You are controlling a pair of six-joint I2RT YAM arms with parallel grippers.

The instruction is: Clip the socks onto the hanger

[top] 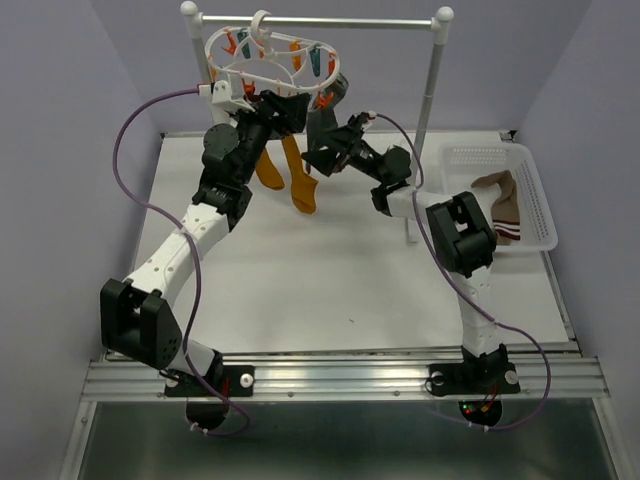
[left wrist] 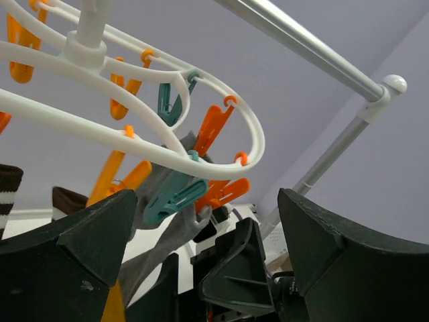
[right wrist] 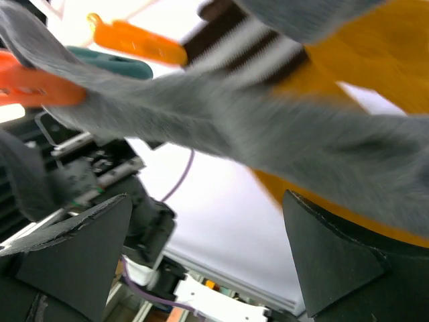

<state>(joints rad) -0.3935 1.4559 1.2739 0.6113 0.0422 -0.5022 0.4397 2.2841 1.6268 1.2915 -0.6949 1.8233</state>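
The white oval hanger (top: 268, 55) hangs by its hook from the rail, orange and teal clips dangling from it. Two mustard-orange socks (top: 297, 182) hang below it. In the left wrist view a teal clip (left wrist: 171, 198) on the hanger ring (left wrist: 228, 127) pinches a grey sock (left wrist: 153, 231). My left gripper (left wrist: 208, 245) stands open just beneath it, holding nothing. My right gripper (right wrist: 208, 255) is also open, under the grey sock (right wrist: 234, 114), with a mustard sock (right wrist: 375, 60) and a brown striped sock (right wrist: 241, 40) behind. Both grippers (top: 300, 115) sit close together under the hanger.
The metal rail stand (top: 320, 21) with ball-topped posts (top: 443, 15) carries the hanger at the table's back. A white perforated basket (top: 535, 195) at the right holds a brown striped sock (top: 500, 205). Purple cables loop off both arms.
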